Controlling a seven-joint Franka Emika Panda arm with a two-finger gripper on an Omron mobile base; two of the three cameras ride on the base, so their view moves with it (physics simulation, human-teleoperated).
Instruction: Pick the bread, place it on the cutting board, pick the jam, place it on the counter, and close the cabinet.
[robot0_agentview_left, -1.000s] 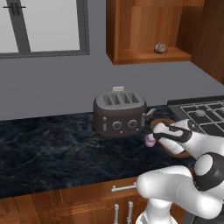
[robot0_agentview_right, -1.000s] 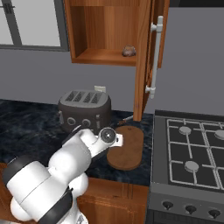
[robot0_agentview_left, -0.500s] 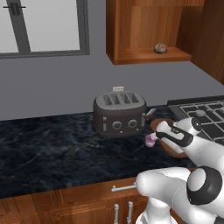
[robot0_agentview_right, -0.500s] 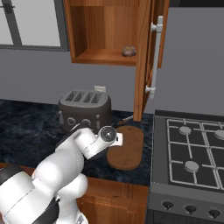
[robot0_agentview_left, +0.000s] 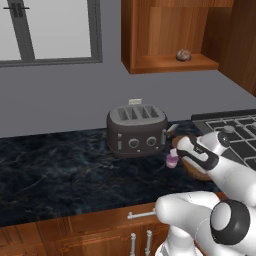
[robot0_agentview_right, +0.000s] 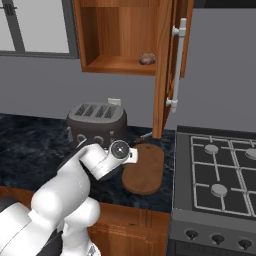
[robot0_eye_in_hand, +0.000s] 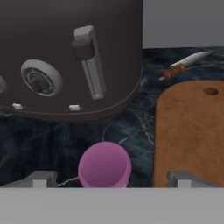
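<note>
Left base view: jam (robot0_agentview_left: 171, 160) unmoved.

Dark toaster (robot0_agentview_left: 138, 130), knife (robot0_eye_in_hand: 183, 64) behind, gas stove (robot0_agentview_right: 220, 172), window (robot0_agentview_left: 50, 30)

- From here I see even, soft rendered light, no glare.
- The dark brown-grey four-slot toaster (robot0_eye_in_hand: 65, 57) drops a faint shadow on the black-blue marbled stone counter (robot0_agentview_left: 60, 175).
- My hand view looks slightly soft; base views are sharp and undistorted.
</note>
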